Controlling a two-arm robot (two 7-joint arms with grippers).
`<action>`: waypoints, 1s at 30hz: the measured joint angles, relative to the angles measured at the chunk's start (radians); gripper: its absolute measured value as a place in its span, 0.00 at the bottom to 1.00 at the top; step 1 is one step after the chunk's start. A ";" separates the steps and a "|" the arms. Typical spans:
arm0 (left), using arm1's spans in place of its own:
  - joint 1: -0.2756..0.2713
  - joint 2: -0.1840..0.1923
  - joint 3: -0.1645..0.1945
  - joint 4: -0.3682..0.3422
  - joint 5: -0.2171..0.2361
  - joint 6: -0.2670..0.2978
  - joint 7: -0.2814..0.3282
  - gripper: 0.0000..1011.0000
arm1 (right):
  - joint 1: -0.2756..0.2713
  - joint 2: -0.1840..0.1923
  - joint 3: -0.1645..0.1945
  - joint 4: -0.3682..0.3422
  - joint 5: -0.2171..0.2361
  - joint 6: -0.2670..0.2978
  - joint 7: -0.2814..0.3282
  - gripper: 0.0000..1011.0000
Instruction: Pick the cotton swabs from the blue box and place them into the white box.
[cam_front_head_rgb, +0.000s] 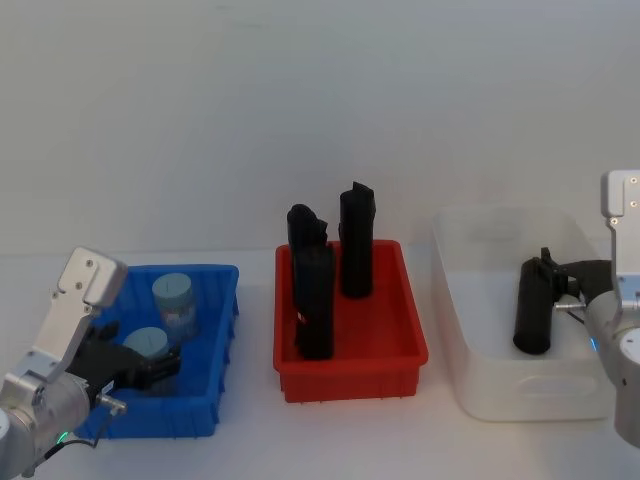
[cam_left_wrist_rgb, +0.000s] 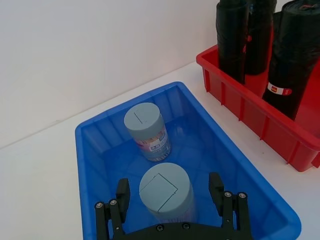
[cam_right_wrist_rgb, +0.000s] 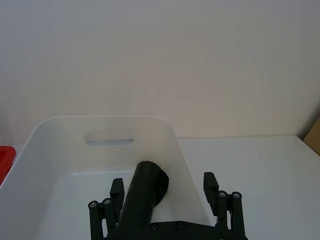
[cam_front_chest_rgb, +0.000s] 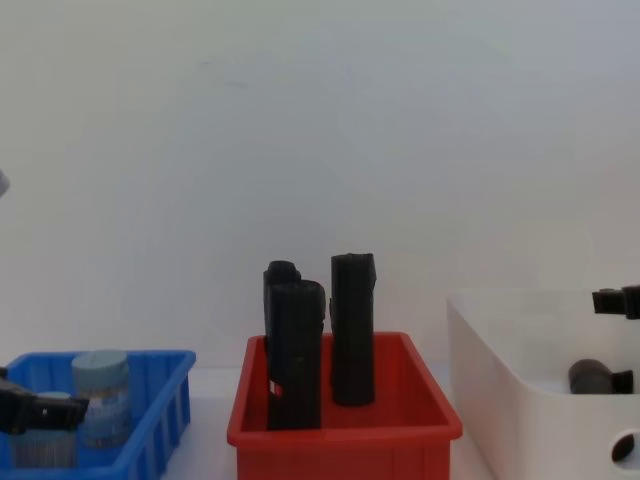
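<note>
Spread fingers (cam_left_wrist_rgb: 122, 194) of the left gripper (cam_left_wrist_rgb: 169, 191) stand on either side of one cotton swab tub (cam_left_wrist_rgb: 162, 192) inside the blue box (cam_left_wrist_rgb: 240, 170), with a gap on each side. The gripper body hides the tub's foot. A second tub (cam_left_wrist_rgb: 145, 127) stands upright nearer the back wall. Over the white box (cam_right_wrist_rgb: 60, 145) the right gripper (cam_right_wrist_rgb: 162, 186) hangs wide around a black block (cam_right_wrist_rgb: 147, 192) without touching it, and the block's lower end is hidden. Three more blocks (cam_front_head_rgb: 355, 245) stand in the red bin (cam_front_head_rgb: 400, 350) between the boxes.

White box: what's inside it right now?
The white box holds one black block, sitting between the fingers of the open right gripper. The floor beneath block and gripper is covered.
</note>
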 joint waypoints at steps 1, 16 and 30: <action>-0.002 -0.002 0.001 0.004 0.002 0.000 0.000 0.99 | 0.000 0.000 0.000 0.000 0.000 0.000 0.000 0.99; -0.040 -0.041 0.012 0.075 0.043 -0.001 -0.002 0.99 | 0.000 0.000 0.000 0.000 0.000 0.000 0.000 0.99; -0.068 -0.071 0.017 0.132 0.058 0.001 0.013 0.99 | 0.000 0.000 0.000 0.000 0.000 0.000 0.000 0.99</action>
